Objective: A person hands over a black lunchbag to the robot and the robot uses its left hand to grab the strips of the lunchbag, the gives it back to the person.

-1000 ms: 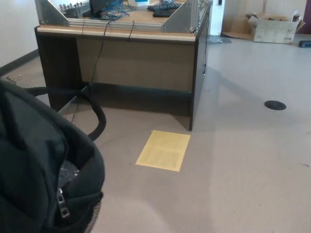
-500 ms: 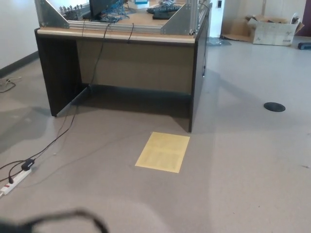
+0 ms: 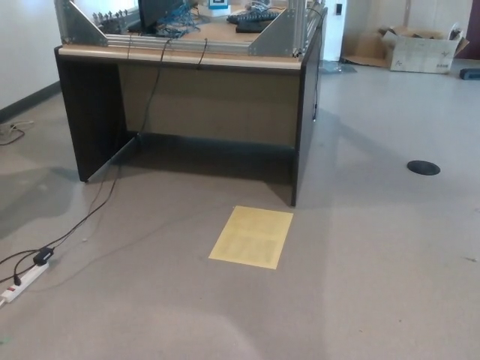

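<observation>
Lunchbag out of frame, both robot hands out of frame too, so their grip can't be told. Dark desk (image 3: 187, 97) stands on grey floor (image 3: 375, 262), yellow sheet (image 3: 252, 236) lying before it, white power strip (image 3: 21, 279) at left, cardboard box (image 3: 420, 49) far right.

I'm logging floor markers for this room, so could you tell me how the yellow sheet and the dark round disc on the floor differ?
The yellow sheet is rectangular and pale; the round disc is oval-looking and nearly black. The sheet looks larger and lies just in front of the desk; the disc sits off to the right, away from it. Both lie flat on the grey floor.
</observation>
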`<state>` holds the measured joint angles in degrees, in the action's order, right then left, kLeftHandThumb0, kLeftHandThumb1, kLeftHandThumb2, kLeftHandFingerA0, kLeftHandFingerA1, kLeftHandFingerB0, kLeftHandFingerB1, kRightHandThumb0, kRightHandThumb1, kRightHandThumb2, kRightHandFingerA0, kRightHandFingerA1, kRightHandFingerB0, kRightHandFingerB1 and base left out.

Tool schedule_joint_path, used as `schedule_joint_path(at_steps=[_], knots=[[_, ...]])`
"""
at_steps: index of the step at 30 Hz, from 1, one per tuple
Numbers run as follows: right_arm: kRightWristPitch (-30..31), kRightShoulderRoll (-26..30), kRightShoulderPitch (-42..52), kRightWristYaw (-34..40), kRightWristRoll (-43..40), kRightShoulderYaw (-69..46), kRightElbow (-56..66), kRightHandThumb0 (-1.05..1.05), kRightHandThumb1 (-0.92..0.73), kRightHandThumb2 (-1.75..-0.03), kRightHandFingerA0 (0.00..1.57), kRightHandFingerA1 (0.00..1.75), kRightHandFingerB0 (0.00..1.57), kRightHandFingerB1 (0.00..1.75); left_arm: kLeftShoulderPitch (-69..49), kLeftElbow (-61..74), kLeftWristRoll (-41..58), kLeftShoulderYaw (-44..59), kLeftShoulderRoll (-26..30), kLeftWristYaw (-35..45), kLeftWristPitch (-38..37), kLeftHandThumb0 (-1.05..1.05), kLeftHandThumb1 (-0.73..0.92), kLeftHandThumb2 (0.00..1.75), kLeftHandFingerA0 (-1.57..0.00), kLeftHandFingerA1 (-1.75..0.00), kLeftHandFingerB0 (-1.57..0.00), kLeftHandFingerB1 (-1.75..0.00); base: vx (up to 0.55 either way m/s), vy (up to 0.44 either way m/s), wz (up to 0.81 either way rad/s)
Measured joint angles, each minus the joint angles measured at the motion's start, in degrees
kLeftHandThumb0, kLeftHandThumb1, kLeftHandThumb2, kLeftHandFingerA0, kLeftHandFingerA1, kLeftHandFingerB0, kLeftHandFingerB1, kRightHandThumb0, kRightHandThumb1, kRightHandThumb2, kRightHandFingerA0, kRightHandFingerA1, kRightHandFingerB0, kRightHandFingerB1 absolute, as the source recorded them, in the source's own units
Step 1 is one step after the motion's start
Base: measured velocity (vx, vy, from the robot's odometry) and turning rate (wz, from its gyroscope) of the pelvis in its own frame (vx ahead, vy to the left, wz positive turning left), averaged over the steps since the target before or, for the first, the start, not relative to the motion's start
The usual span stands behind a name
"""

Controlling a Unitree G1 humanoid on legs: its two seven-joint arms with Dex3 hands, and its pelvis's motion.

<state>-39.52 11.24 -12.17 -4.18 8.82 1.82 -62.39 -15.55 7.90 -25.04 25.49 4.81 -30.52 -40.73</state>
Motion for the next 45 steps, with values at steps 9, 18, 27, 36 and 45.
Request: schedule_joint_path(at_steps=[9, 18, 27, 36, 45], knots=[[0.01, 0.06, -0.50, 0.05, 0.24, 0.07, -0.05, -0.67, -0.73, -0.63, 0.55, 0.45, 0.52, 0.42, -2.71, -6.55, -5.15, -3.05, -0.04, -1.75, -7.06, -0.20, 0.65, 0.57, -0.87, -1.75, -0.64, -1.73, 0.00, 0.000, 0.00], [0.03, 0.21, -0.36, 0.18, 0.37, 0.10, -0.02, -0.68, -0.73, -0.63, 0.55, 0.44, 0.53, 0.42, 15.68, -7.39, -8.82, -4.36, 7.41, -2.88, -8.61, -0.16, 0.59, 0.56, -0.92, -1.75, -0.72, -1.68, 0.00, 0.000, 0.00], [0.03, 0.00, -0.54, 0.18, 0.37, 0.10, 0.03, -0.71, -0.58, -0.90, 0.48, 0.54, 0.50, 0.54, 39.33, -15.17, -10.56, -9.84, 9.33, -2.13, -7.10, -0.24, 0.62, 0.55, -0.84, -1.75, -0.58, -1.75, 0.00, 0.000, 0.00], [0.04, -0.07, -1.28, 0.17, 0.35, 0.07, 0.08, -0.72, -0.62, -1.01, 0.50, 0.58, 0.41, 0.51, 60.73, -25.23, -12.96, -16.38, 7.75, -2.02, -4.52, -0.27, 0.59, 0.56, -0.85, -1.75, -0.66, -1.68, 0.00, 0.000, 0.00], [0.16, -0.07, -2.15, 0.16, 0.36, 0.09, 0.26, -0.65, -0.73, -0.63, 0.54, 0.44, 0.51, 0.41, 79.99, -35.60, -15.48, -24.51, 4.00, -1.75, -1.00, -0.23, 0.59, 0.56, -0.84, -1.75, -0.63, -1.74, 0.00, 0.000, 0.00]])
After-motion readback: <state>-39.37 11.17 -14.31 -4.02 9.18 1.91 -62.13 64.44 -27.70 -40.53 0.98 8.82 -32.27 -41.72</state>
